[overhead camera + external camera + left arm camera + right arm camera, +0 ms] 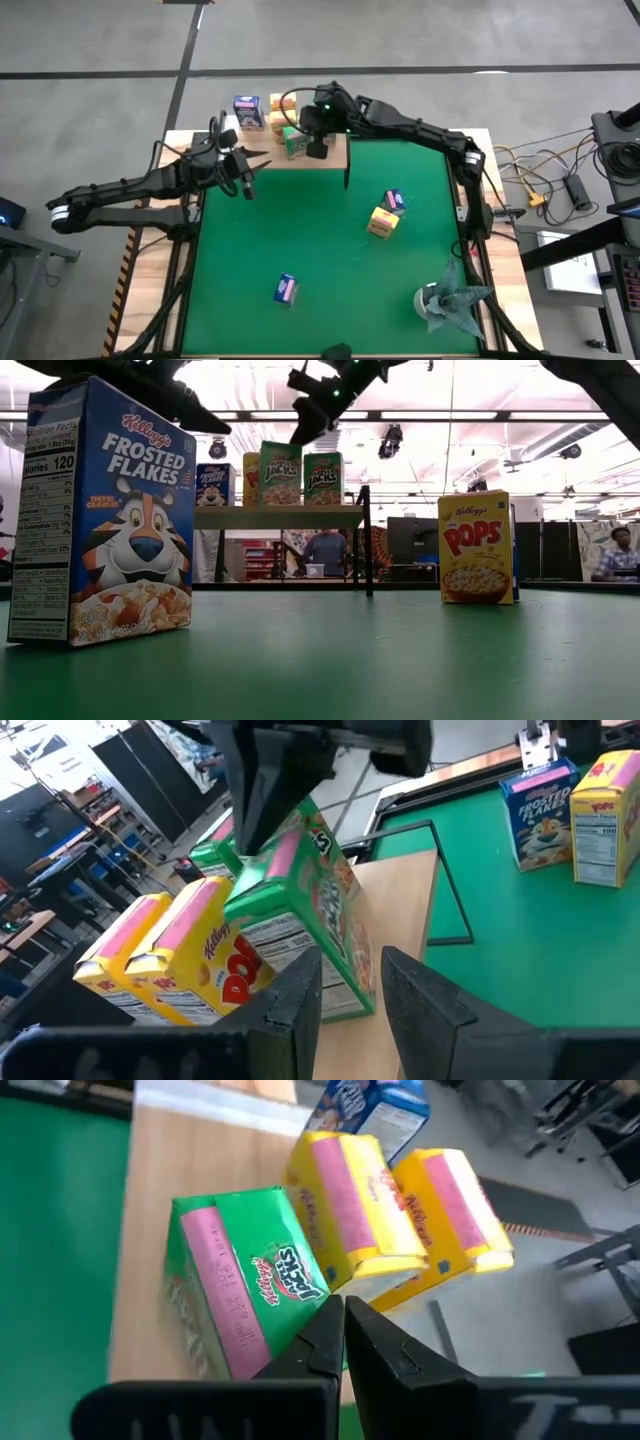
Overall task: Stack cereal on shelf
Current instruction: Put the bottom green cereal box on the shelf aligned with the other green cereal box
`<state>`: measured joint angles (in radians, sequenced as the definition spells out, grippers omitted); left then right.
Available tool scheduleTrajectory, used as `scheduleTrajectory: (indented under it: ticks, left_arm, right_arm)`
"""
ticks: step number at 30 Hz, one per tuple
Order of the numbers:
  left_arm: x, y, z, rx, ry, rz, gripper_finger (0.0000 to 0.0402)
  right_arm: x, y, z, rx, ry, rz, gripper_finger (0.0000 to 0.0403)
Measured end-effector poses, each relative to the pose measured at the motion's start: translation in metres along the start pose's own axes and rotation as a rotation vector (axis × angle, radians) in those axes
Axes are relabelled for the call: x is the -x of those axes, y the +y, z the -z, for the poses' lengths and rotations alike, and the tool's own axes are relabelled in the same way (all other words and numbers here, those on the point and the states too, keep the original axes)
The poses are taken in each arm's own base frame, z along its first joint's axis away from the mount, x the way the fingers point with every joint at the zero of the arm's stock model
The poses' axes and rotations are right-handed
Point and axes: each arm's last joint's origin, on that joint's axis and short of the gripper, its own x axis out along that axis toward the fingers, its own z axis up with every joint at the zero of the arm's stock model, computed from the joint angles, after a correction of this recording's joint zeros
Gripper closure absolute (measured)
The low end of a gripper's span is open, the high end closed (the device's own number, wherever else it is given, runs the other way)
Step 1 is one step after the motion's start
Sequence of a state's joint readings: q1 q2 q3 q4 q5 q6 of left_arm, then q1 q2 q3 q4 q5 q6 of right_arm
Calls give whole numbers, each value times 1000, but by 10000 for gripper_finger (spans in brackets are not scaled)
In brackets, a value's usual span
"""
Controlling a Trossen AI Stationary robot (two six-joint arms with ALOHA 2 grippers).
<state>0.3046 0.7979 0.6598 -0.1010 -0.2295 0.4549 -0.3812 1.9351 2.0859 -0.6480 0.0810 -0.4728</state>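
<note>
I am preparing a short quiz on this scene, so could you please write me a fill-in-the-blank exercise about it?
The green mat holds ___ cereal boxes.
The blue box nearest the low camera reads Frosted ___.
The yellow box on the mat reads ___.
The right gripper is above a ___ box on the shelf.
Missing words: three; Flakes; Pops; green.

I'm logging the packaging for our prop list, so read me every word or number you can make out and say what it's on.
"Kellogg's FROSTED FLAKES": tall blue cardboard cereal box nearest the low camera.
"Calories 120": that box's side panel; the finer print is too small.
"Kellogg's POPS": yellow cardboard cereal box on the green mat.
"JACKS": two green cardboard cereal boxes on the light wooden shelf; the word above is blurred.
</note>
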Motion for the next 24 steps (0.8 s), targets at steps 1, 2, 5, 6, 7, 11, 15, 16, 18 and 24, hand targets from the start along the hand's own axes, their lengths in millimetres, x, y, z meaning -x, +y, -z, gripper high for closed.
scheduleTrajectory:
  ticks: [1,2,5,6,7,11,15,16,18,24]
  left_arm:
    - [0,0,0,1,-3,-1,313]
    - [0,0,-1,4,-7,-3,313]
    - [-2,1,-2,19,-22,-10,313]
    - [-3,0,-2,24,-22,-10,313]
    - [-5,0,-3,25,-25,-12,313]
    - [-15,-3,-1,22,-13,-4,313]
    - [-27,-4,2,22,6,-9,313]
    - [-30,-4,3,22,13,-12,313]
    - [-35,-3,4,27,15,-27,313]
    - [-47,3,11,38,47,-64,313]
  right_arm:
    - [1,0,-1,2,13,-9,394]
    - [0,0,0,3,27,-16,394]
    - [1,1,1,7,63,-32,394]
    - [1,2,2,7,72,-37,394]
    - [2,2,2,8,80,-38,394]
    - [7,2,3,3,100,-47,394]
    - [13,2,3,8,111,-54,394]
    - [13,3,2,14,109,-54,394]
    - [15,4,1,22,104,-56,394]
    - [18,9,-2,39,100,-68,394]
